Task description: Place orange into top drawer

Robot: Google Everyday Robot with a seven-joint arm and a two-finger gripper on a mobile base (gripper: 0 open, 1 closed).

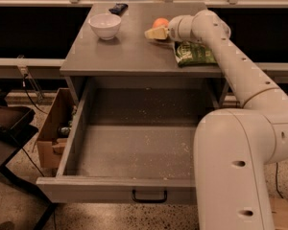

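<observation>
The orange (160, 22) sits on the grey cabinet top (125, 49), at the back and right of centre. My gripper (155, 33) reaches in from the right, low over the top, right in front of the orange and touching or nearly touching it. The orange is partly hidden behind it. The top drawer (134, 150) is pulled wide open below the cabinet top. Its speckled floor holds nothing, and a small black handle (149, 196) sits on its front panel.
A white bowl (105, 26) stands at the back left of the top, with a dark object (118, 7) behind it. A green snack bag (195, 53) lies under my forearm at the right edge. A cardboard box (53, 128) stands left of the drawer.
</observation>
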